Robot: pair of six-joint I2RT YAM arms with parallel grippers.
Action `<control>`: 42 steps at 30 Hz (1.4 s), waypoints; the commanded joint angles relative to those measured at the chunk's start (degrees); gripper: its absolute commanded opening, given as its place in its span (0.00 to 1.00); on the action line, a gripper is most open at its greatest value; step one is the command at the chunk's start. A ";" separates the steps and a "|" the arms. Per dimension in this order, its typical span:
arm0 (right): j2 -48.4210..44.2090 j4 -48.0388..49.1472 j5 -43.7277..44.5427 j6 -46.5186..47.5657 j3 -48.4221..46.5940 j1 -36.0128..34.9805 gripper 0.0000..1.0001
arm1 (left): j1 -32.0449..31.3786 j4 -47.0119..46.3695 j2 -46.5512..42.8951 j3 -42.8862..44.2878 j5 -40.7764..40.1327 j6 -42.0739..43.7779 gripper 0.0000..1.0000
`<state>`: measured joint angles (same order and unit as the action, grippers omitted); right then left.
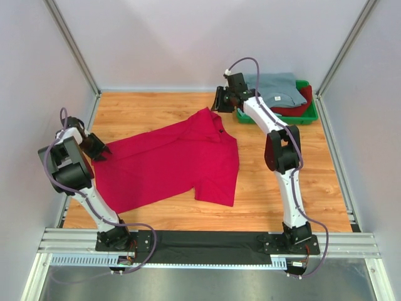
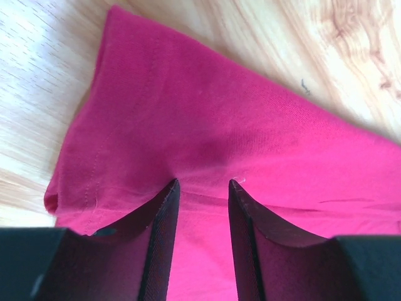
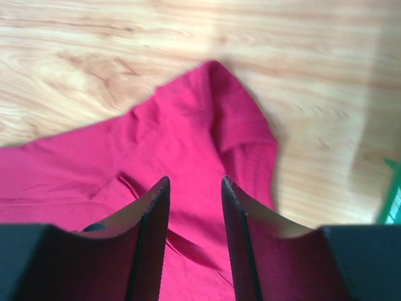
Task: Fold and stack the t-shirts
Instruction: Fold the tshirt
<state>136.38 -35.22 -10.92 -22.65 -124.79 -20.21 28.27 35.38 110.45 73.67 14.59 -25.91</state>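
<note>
A bright crimson-red t-shirt (image 1: 169, 164) lies spread out on the wooden table. My left gripper (image 1: 100, 150) is at the shirt's left edge. In the left wrist view (image 2: 202, 183) its jaws are open, with the tips down against the red cloth (image 2: 207, 113) near a hemmed corner. My right gripper (image 1: 220, 103) is over the shirt's far corner. In the right wrist view (image 3: 195, 180) its jaws are open, just above the red cloth (image 3: 188, 138), holding nothing. A folded grey-blue t-shirt (image 1: 272, 88) lies on a darker red one (image 1: 299, 106) at the back right.
The green plastic tray (image 1: 276, 117) that holds the folded shirts stands at the back right corner, just right of my right gripper; its edge shows in the right wrist view (image 3: 392, 200). Grey walls and metal frame posts (image 1: 72, 44) enclose the table.
</note>
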 commanded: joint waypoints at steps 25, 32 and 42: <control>16.99 14.04 -4.73 -0.63 -15.04 -0.53 0.42 | -1.73 1.71 -7.27 -2.92 0.53 7.19 0.49; 18.22 15.53 -3.24 -1.34 -16.01 -0.45 0.41 | -1.38 2.24 -6.57 -2.21 -0.44 7.72 0.48; 15.25 11.24 2.82 -1.87 -16.36 -0.10 0.00 | 0.56 5.67 -1.39 -1.69 -5.71 6.05 0.48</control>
<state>154.01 -23.29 -12.25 -24.62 -139.02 -20.45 28.23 39.33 107.50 70.65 11.49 -20.01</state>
